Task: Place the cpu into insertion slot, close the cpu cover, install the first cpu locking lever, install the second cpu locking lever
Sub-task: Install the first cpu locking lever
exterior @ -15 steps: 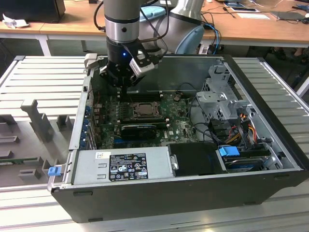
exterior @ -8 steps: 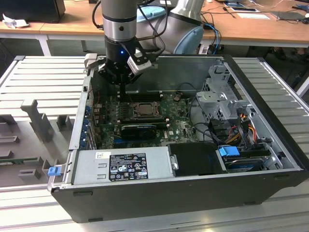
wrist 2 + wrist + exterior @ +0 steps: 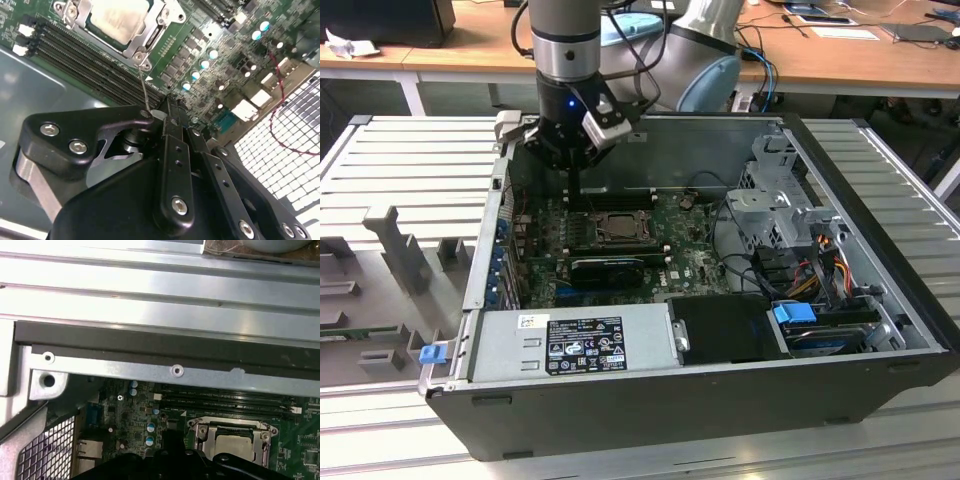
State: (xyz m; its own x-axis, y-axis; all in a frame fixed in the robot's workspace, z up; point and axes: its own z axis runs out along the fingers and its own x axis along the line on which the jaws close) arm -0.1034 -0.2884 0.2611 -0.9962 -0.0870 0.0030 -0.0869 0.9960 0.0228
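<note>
Wooden desks [image 3: 470, 40] run along the back, and out front a ribbed grey tabletop [image 3: 410, 150] carries an open computer case [image 3: 650, 385]. Inside it sit the green motherboard [image 3: 690, 255], a boxy power supply [image 3: 570, 340] along the near wall, a metal drive cage [image 3: 780, 200] and a tangle of cables [image 3: 820, 255] on the exterior view's right.

Now to the insertion slot [image 3: 640, 226]: the cpu [image 3: 117, 17] lies flat inside it, pale face up, and the cpu cover [image 3: 150, 40] is down around it, so those two steps look done. We're on the levers!

In the second wrist view the hand [image 3: 165, 107] hangs just off the socket's corner, beside the long black memory slots [image 3: 85, 60], fingertips drawn together. They look pinched on the end of a thin wire locking lever [image 3: 144, 85] that rises from that corner. First lever or second? I can't tell from here.

My read is that seating this lever calls for a firm pinch on a very slim wire and a clean swing down to its catch. A slip would let it spring free.
</note>
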